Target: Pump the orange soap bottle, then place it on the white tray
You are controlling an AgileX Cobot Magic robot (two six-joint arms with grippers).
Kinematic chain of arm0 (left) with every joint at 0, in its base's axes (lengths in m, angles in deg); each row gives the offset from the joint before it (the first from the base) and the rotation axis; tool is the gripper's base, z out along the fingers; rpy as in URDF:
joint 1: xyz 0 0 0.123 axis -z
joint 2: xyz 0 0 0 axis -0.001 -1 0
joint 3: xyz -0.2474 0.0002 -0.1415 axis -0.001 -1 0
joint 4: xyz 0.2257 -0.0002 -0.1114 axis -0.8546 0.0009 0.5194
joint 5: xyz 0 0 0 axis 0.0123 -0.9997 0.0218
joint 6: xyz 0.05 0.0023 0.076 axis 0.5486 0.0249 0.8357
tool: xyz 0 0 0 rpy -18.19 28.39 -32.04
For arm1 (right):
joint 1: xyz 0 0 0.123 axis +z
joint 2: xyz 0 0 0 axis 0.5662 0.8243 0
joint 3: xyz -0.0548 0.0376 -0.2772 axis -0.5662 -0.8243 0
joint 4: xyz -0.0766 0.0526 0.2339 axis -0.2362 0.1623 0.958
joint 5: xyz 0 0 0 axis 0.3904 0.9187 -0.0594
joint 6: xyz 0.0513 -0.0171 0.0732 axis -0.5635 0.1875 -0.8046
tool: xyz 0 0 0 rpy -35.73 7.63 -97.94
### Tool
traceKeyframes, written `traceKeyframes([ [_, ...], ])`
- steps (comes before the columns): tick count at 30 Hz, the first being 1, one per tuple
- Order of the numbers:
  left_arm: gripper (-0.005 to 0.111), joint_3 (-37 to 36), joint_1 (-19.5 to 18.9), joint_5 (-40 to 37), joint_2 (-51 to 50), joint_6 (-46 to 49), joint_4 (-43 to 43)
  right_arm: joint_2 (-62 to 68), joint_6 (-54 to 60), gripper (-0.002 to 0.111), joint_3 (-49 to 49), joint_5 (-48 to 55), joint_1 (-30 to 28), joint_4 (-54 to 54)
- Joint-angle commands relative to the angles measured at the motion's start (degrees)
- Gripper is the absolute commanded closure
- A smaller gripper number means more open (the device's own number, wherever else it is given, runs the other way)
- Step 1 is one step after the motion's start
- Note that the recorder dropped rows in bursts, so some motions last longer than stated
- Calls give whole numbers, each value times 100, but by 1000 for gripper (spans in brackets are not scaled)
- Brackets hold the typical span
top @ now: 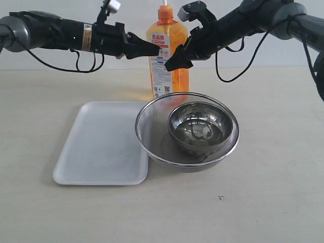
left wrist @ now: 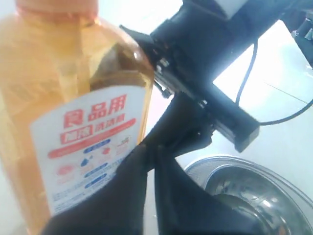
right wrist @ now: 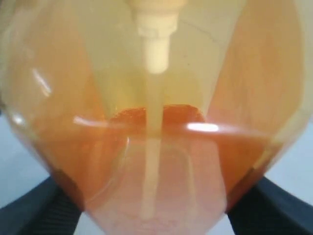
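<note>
The orange soap bottle [top: 168,40] stands upright at the back of the table, just behind the strainer; its pump top runs out of the exterior view. My right gripper [top: 174,61] reaches in from the right and is shut on the bottle's body. In the right wrist view the bottle [right wrist: 156,147] fills the space between the two dark fingers [right wrist: 29,210]. My left gripper [top: 153,50] comes from the left, shut, its tip against the bottle's labelled side [left wrist: 88,142]. The fingers [left wrist: 127,196] lie together with nothing between them. The white tray [top: 101,147] lies flat in front and to the left.
A round steel mesh strainer [top: 147,126] holding a metal bowl [top: 202,126] sits right in front of the bottle, its rim touching the tray's right edge. It also shows in the left wrist view, strainer [left wrist: 234,164]. Cables hang from both arms.
</note>
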Motion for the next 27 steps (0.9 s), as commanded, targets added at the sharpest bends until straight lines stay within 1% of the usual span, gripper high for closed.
traceKeyframes([
  [1, 102, -19, -247, 173, 284, -45, 60, -104, -39, 108, 75, -307, -16, -126],
  [5, 102, -282, -442, 148, 536, -62, 60, -104, -251, 108, 75, -451, -29, -587],
  [10, 102, -1127, -616, -347, 1080, 417, 60, -104, -368, 108, 75, -463, -225, -615],
  [18, 102, -2263, -640, -1038, 1987, 1027, 60, -104, -465, 108, 75, -175, -609, -615],
  [27, 102, -3061, -640, -1384, 2956, 1321, 60, -104, -508, 108, 75, 234, -903, -743],
])
